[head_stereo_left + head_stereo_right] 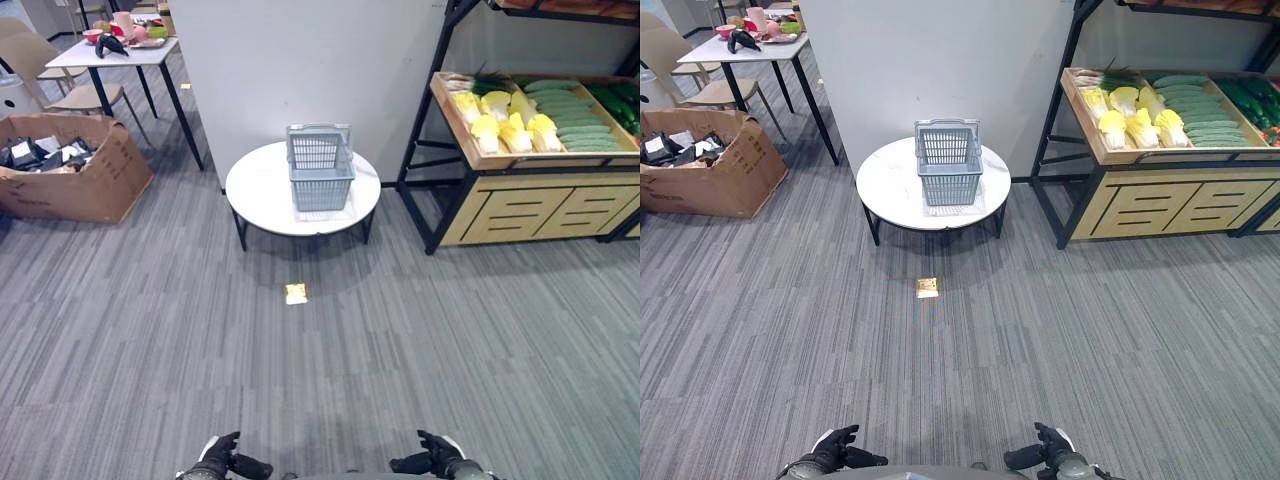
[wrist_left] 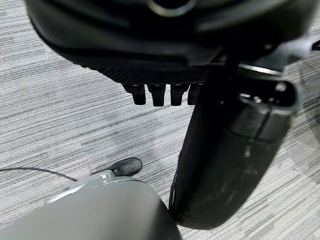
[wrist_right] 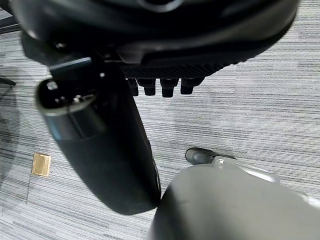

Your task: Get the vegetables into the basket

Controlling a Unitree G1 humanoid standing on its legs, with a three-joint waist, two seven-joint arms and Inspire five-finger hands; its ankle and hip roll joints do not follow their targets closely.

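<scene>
My left hand (image 1: 222, 458) hangs low at about 7 o'clock in the head view, and my right hand (image 1: 432, 458) at about 5 o'clock, both well back from everything I have to work with. In each wrist view my fingers (image 2: 156, 94) show as a short row of dark tips stretched out past the palm with only carpet past them, the thumb standing out beside them, so both hands are open and empty; the right hand's fingers (image 3: 169, 86) look the same.

The grey basket (image 1: 320, 166) stands upright at 12 o'clock on the round white table (image 1: 262, 190), set toward the table's right half, its handle folded back against the far rim. I cannot tell whether anything lies inside it.

The vegetables are at about 2 o'clock, in the sloping wooden tray of the shelf stand (image 1: 520, 205): pale yellow cabbages (image 1: 498, 118) on the tray's left side, long green cucumbers (image 1: 572, 118) just beside them to the right. They are well apart from the basket.

Between me and the table a small yellow marker (image 1: 296, 293) lies on the grey carpet (image 1: 400, 340). At 10 o'clock sits an open cardboard box (image 1: 75, 170), and beyond it at 11 o'clock a white desk (image 1: 110, 55) with small items on it and a chair (image 1: 40, 70).
</scene>
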